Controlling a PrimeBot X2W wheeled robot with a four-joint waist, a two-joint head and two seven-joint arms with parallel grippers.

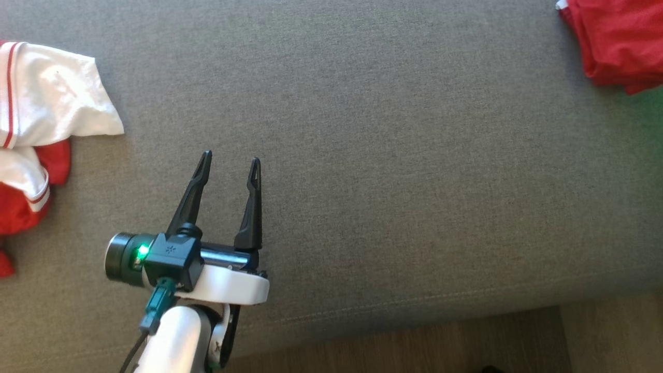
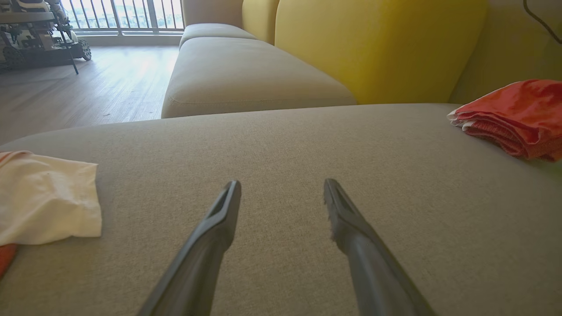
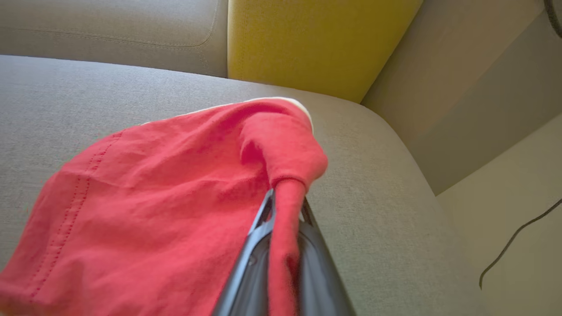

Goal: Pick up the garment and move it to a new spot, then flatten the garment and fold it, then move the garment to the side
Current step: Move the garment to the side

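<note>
Grey sofa (image 1: 414,155) with yellow backrest (image 2: 377,44) on sunlit wooden floor (image 2: 88,87).

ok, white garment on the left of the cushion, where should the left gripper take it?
Take the white garment by its pointed free corner, which lies thin and flat on the cushion. Come in low from the robot's right, where the open left gripper hangs. The rest looks bunched over red cloth, likely harder to pinch cleanly.
</note>
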